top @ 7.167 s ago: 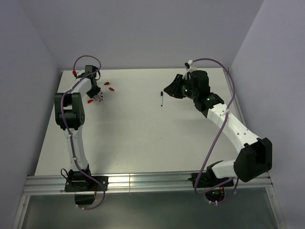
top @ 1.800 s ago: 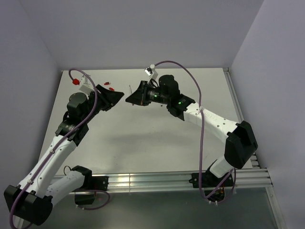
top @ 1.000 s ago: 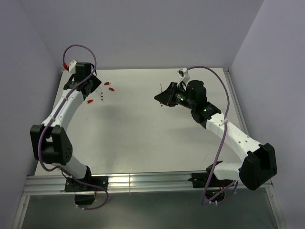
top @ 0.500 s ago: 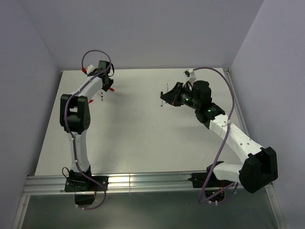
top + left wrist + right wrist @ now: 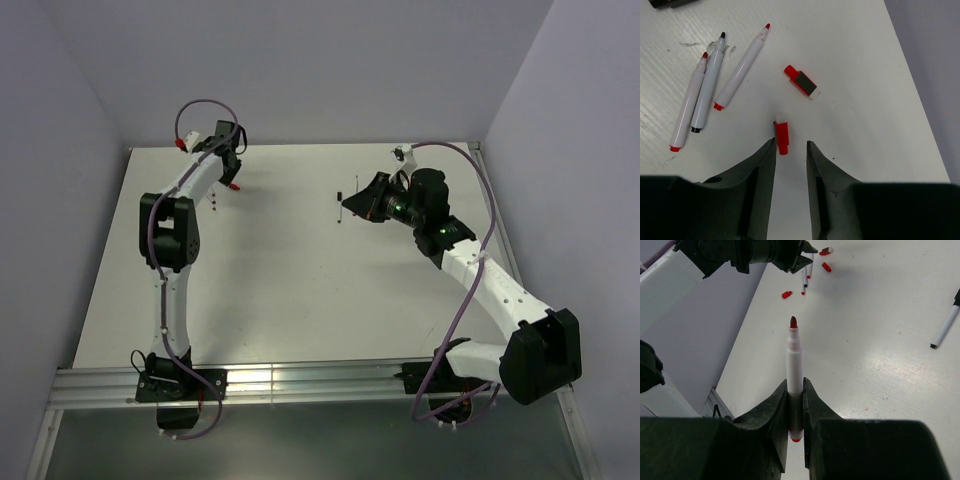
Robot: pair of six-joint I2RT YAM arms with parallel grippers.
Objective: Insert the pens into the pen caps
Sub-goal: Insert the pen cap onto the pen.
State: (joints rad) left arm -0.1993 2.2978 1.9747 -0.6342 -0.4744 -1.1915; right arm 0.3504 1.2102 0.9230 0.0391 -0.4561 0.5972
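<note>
The right jaws are closed on a red-tipped pen [image 5: 794, 357], gripping the lower barrel so the bare nib stands up and away from the wrist in the middle of the right wrist view. Held that way, the nib is free to be pushed into a cap, which looks like the reason for the low grip. A black-ended pen [image 5: 945, 324] lies on the worktop [image 5: 880, 355] at the right edge of that view.

The left jaws stand about a quarter open with nothing in them. In the left wrist view they sit at the bottom centre, with a red cap [image 5: 781, 136] lying lengthwise just ahead of them, its near end reaching in between the tips, closer to the picture-left jaw. They seem lined up with the cap's long axis so that closing would pinch its sides and leave its mouth clear.

A second cap [image 5: 802, 83] lies apart, above and right of centre. Three uncapped pens [image 5: 714, 80] lie side by side in the upper left, waiting their turn
</note>
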